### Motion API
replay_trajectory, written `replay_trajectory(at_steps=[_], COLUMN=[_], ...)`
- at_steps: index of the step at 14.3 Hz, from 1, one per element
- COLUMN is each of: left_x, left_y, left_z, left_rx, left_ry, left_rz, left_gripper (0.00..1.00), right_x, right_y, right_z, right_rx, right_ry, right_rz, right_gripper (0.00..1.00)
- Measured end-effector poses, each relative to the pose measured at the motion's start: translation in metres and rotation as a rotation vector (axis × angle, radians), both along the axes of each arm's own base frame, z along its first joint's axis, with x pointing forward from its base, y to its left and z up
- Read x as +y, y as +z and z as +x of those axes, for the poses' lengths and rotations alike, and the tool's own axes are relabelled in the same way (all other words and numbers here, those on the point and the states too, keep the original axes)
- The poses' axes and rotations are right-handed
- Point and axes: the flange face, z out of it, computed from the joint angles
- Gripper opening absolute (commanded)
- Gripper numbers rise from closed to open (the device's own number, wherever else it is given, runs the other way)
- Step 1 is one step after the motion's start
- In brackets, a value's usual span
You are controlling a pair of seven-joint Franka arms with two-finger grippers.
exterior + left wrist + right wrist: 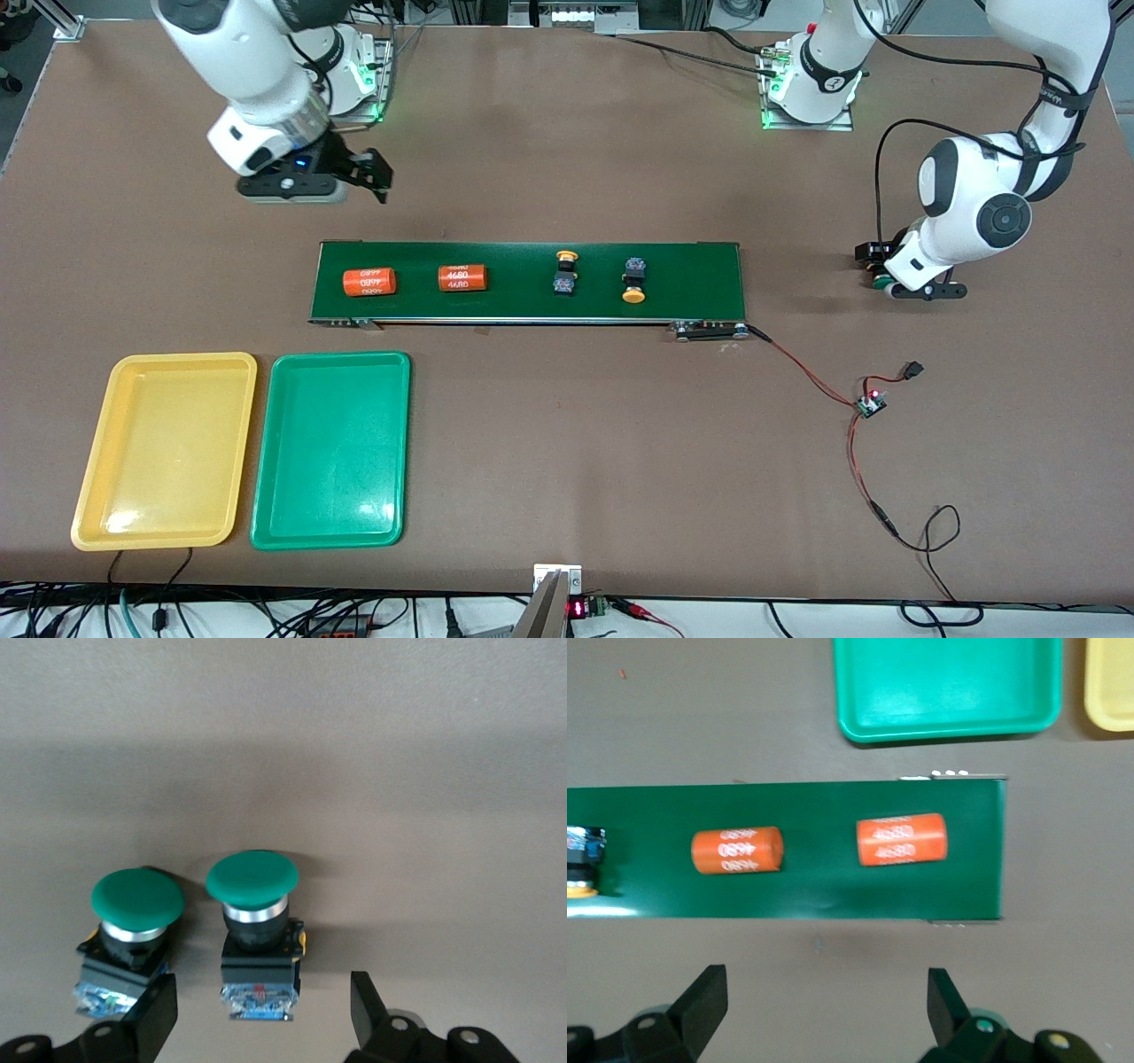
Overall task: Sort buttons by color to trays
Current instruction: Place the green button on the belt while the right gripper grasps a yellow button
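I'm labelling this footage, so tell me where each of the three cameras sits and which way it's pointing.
Front view: high across the table, facing both arms' bases; shows the belt, yellow tray, green tray, both arms.
Left wrist view: on the left arm, looking down at two green buttons on the table; left gripper fingers straddle one.
Right wrist view: on the right arm, over the belt's orange cylinders; open right gripper shows.
Shared: front and right wrist views both show belt, cylinders, trays.

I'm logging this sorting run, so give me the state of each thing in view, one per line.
Yellow tray: empty.
Green tray: empty.
Yellow buttons: two, lying on the belt.
Green buttons: two, on the table, one between the left gripper fingers.
Right gripper: open, over the table.
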Motion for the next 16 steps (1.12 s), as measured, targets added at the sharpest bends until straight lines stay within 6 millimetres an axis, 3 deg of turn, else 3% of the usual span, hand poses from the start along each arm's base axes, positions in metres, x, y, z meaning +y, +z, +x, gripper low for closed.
replay_trajectory(at_steps=[2,4,6,9,11,14,16], left_x=[0.000,0.000,0.000,0.000,-0.007,-0.048,-0.100], left_y=[-0.006,-0.010,-0.013,-0.005,0.012,0.060,0.086], left_z=[-0.001,-0.002,-0.002,0.004,0.015,0.051,0.070], left_rx=[0.007,0.013,0.013,0.007,0.037,0.037,0.005], left_ry=[-0.001,-0.001,-0.002,-0.003,-0.015,-0.085,-0.120], left_rz=[0.000,0.000,0.000,0.002,0.000,-0.010,-0.047], left_gripper=[0.60,0.42,0.31,0.31,0.31,0.30,0.30], right_x=[0.003,0.008,0.019,0.045,0.067,0.093,0.106], right_y=[-0.018,-0.040,-0.059,-0.077,-0.084,-0.090,-0.094], right_z=[0.012,0.019,0.021,0.014,0.005,-0.001,0.002], right_rx=[-0.010,0.003,0.021,0.036,0.027,0.009,0.011], right_ry=[-0.002,0.002,0.003,-0.023,-0.029,-0.058,-0.079], right_rz=[0.019,0.030,0.037,0.044,0.036,0.009,0.012], right_gripper=[1.00,1.00,1.00,1.00,1.00,1.00,1.00])
